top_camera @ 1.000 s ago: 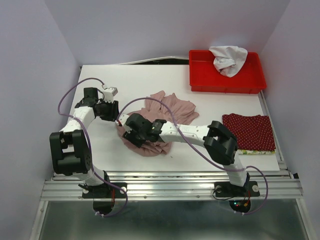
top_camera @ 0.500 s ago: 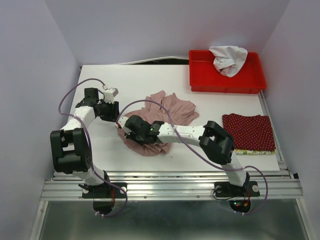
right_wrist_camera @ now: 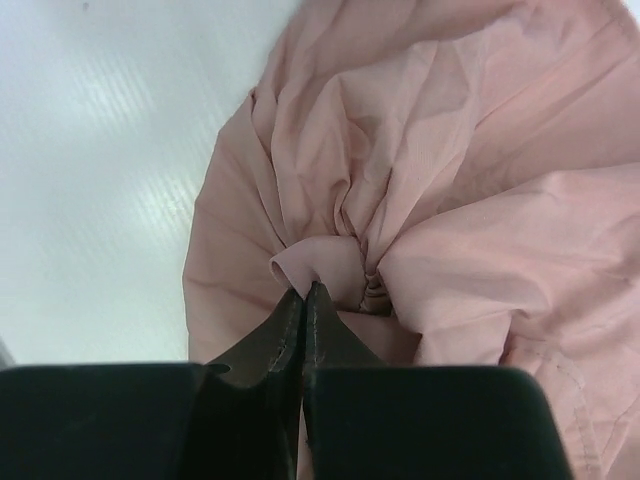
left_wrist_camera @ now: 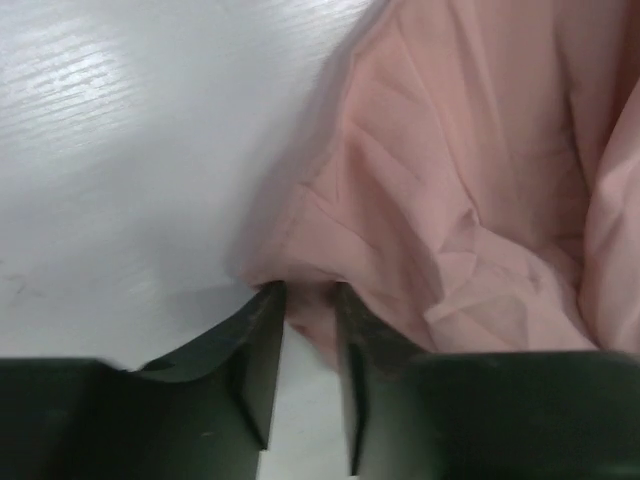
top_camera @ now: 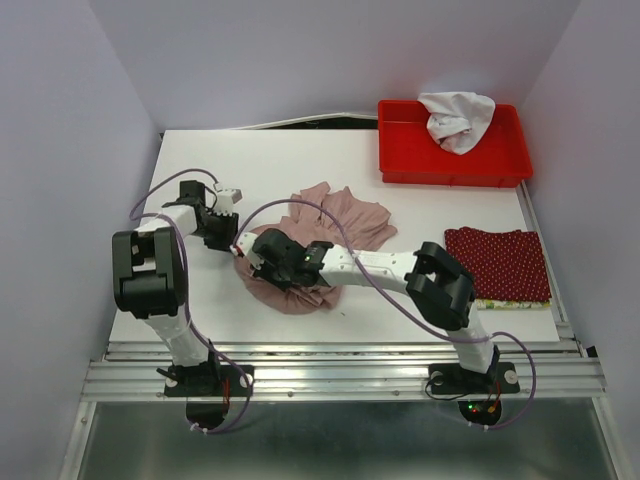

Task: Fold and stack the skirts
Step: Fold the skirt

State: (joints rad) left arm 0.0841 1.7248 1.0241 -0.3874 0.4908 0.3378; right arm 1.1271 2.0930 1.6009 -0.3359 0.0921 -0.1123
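The dusty-pink skirt [top_camera: 340, 215] lies crumpled in the middle of the table. My left gripper [top_camera: 232, 243] is at its left edge. In the left wrist view the jaws [left_wrist_camera: 308, 292] stand a narrow gap apart, with the edge of the pink cloth [left_wrist_camera: 450, 200] between the tips. My right gripper [top_camera: 260, 263] reaches across the skirt's near left part. In the right wrist view it [right_wrist_camera: 303, 292] is shut on a small raised fold of the pink skirt [right_wrist_camera: 450, 150]. The dark red dotted skirt [top_camera: 497, 262] lies folded at the right, on top of the yellow-green one [top_camera: 512, 304].
A red tray [top_camera: 400, 168] stands at the back right with a white cloth [top_camera: 455, 118] in it. The folded stack sits close to the table's right edge. Purple cables loop over both arms.
My right gripper has closed on a fold of the pink skirt. The left jaws have narrowed over the skirt's edge, and the left arm's elbow has swung inward.
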